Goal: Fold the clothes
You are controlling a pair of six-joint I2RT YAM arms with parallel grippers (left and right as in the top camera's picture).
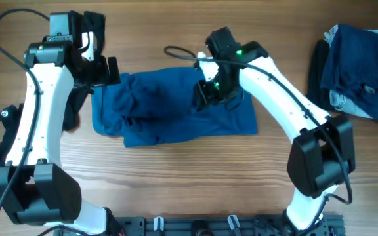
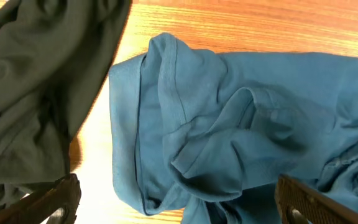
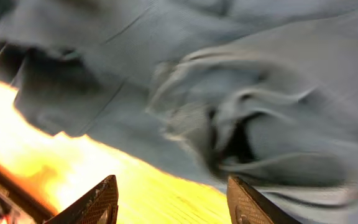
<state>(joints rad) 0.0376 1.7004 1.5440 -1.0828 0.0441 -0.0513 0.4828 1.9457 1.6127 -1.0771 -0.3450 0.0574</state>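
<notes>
The blue shirt (image 1: 176,108) lay crumpled mid-table. Both the left gripper (image 1: 104,71) and the right gripper (image 1: 205,92) hovered over it with jaws wide and nothing in them. I reckoned a pinch into the bunched middle might catch several layers and drag the whole shirt. The left could also snag the dark garment (image 2: 30,93) touching its edge. The right wrist view was blurred, and I couldn't tell sleeves from hem.

The blue shirt (image 2: 241,124) under my jaws is matt, creased cloth; the tabletop (image 2: 260,25) seems smooth, grained wood.
</notes>
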